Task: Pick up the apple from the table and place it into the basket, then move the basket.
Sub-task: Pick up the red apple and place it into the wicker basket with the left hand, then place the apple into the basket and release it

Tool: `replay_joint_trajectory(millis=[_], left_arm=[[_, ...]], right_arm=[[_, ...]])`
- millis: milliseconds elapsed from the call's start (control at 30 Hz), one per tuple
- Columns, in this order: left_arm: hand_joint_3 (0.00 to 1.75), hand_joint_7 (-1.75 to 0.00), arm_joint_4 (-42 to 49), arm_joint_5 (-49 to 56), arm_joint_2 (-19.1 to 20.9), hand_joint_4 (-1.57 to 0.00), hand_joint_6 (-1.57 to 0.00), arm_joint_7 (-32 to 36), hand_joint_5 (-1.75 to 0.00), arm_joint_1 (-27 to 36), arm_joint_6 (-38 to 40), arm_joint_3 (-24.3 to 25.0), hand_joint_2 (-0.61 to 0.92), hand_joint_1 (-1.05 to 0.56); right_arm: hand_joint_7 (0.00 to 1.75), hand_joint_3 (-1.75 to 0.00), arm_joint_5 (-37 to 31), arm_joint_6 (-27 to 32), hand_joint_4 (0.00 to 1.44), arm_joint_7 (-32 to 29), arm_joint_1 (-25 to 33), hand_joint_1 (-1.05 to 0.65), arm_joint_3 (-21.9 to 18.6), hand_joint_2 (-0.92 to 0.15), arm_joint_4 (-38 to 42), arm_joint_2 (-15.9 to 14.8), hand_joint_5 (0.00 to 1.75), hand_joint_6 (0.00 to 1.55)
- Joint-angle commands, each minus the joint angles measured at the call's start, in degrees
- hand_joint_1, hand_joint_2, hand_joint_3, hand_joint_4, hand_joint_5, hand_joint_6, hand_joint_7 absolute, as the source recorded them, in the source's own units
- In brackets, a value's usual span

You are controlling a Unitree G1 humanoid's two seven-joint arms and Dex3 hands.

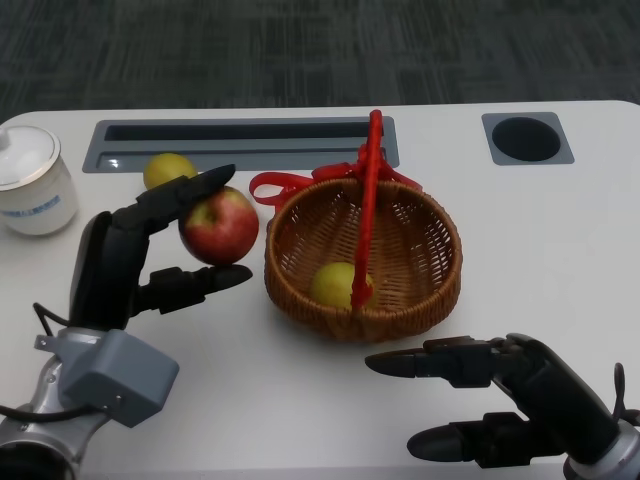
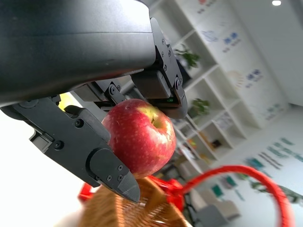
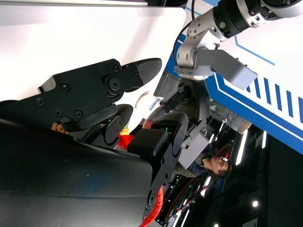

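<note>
While the left hand (image 1: pixel 150 250) pinches the red apple (image 1: pixel 219 225) beside the basket (image 1: pixel 420 290), it should clear the rim and red handle (image 1: pixel 368 200) before releasing, right hand (image 1: pixel 500 400) spread.

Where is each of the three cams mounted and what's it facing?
Head view: up on the robot, looking down at the table; left robot hand holds the apple beside the basket, right robot hand open in front of the basket.
Left wrist view: behind the left robot hand, facing the apple, basket below it.
Right wrist view: behind the right robot hand, facing the left arm; a person in the background.
Shared: head and left wrist views both show the apple and basket.
</note>
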Motion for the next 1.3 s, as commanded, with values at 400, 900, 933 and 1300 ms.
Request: replay_joint_trajectory(millis=[400, 900, 933, 1300], left_arm=[[0.00, 0.00, -3.92, -4.52, -5.43, -1.29, -1.14, -10.50, -0.04, -6.67, 3.71, 0.08, 0.79, -0.16], [0.01, 0.00, 5.48, -5.69, -7.70, -1.29, -1.13, -16.12, -0.02, -12.14, 9.63, 0.05, 0.81, -0.15], [0.00, 0.00, 5.75, -5.82, -7.83, -1.29, -1.13, -16.47, -0.02, -12.18, 9.89, 0.11, 0.81, -0.14], [0.00, 0.00, 7.34, -5.84, -8.32, -1.11, -0.99, -18.59, 0.00, -11.93, 10.66, -0.44, 0.77, -0.17]], right_arm=[[0.00, 0.00, 0.21, -0.30, 0.86, -0.72, 0.80, -0.43, -0.34, -0.89, -0.31, -0.37, 0.00, 0.78], [0.00, 0.00, -0.36, -0.03, 0.85, -2.05, 3.04, -0.43, -0.51, -0.90, -2.13, -0.03, 0.00, 0.78], [0.00, 0.00, -0.40, 0.05, 0.85, -2.09, 3.11, -0.44, -0.53, -0.90, -2.24, -0.10, 0.00, 0.78], [0.00, 0.00, -0.47, 0.00, 0.85, -2.16, 3.15, -0.43, -0.58, -0.91, -2.36, -0.28, 0.00, 0.77]])
